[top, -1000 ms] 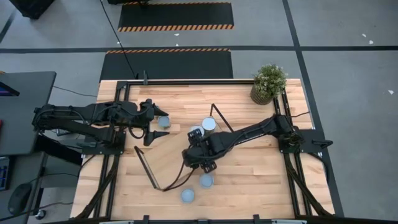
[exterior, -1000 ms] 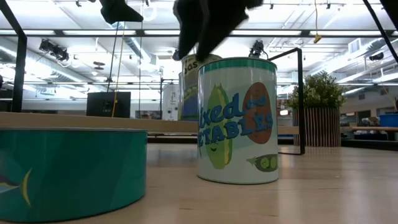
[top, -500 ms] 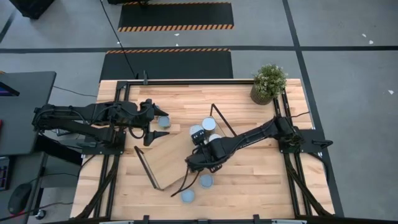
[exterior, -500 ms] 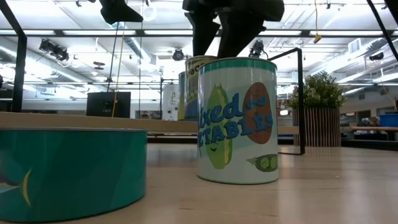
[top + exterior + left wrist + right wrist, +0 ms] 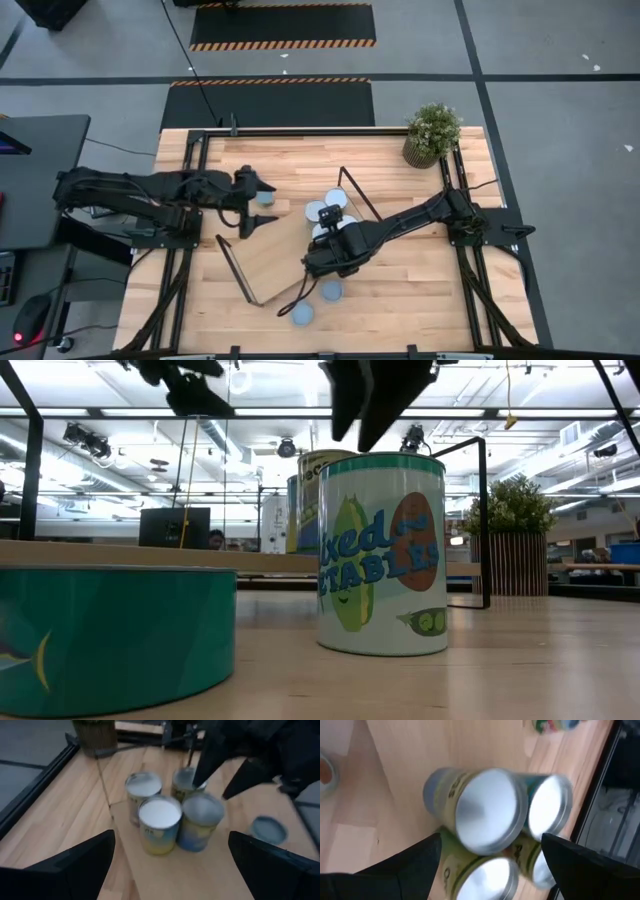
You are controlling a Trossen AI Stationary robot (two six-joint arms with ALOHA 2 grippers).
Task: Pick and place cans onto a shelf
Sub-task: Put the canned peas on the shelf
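Several cans (image 5: pixel 170 815) stand upright in a tight cluster on the right end of the shelf (image 5: pixel 265 255), a light-wood board lying aslant on the table with black wire frames (image 5: pixel 236 270) at its short ends. My right gripper (image 5: pixel 325 245) hangs open above the near side of the cluster, pointing steeply down, and touches nothing; the right wrist view looks down on the cans' silvery tops (image 5: pixel 487 810). My left gripper (image 5: pixel 262 204) is open above the table's left part, over a lone can (image 5: pixel 263 197). In the low view a labelled can (image 5: pixel 380 555) stands under my right gripper (image 5: pixel 372 405).
Two cans (image 5: pixel 330 291) (image 5: pixel 301 314) stand on the table near its front edge; one shows as a teal can (image 5: pixel 110 635) in the low view. A potted plant (image 5: pixel 432 133) stands at the far right corner. Bare tabletop (image 5: pixel 420 280) lies to the near right.
My right gripper has shifted a little toward the table's right edge above the cans and has tipped and rolled at the wrist. My left gripper has sunk slightly. The cans and the shelf have kept their places.
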